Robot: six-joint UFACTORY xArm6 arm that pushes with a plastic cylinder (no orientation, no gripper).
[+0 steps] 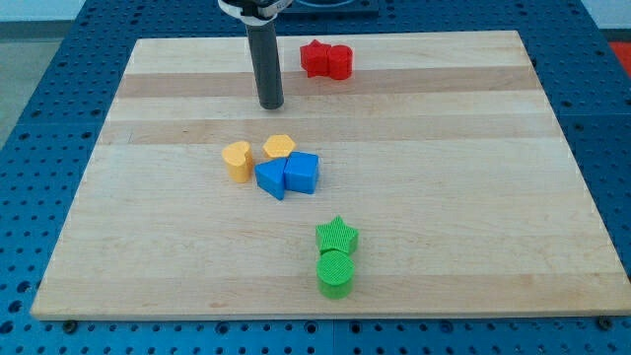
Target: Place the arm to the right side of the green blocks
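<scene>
A green star block (337, 236) and a green round block (335, 272) sit touching, the star just above the round one, near the bottom middle of the wooden board (473, 197). My tip (270, 103) rests on the board near the view's top, left of centre. It is far above the green blocks and slightly to their left, touching no block.
Two red blocks (326, 60) touch each other near the top edge, right of my tip. A cluster sits mid-board: a yellow heart-like block (237, 160), a yellow hexagon-like block (279, 147), and two blue blocks (270, 178) (302, 173).
</scene>
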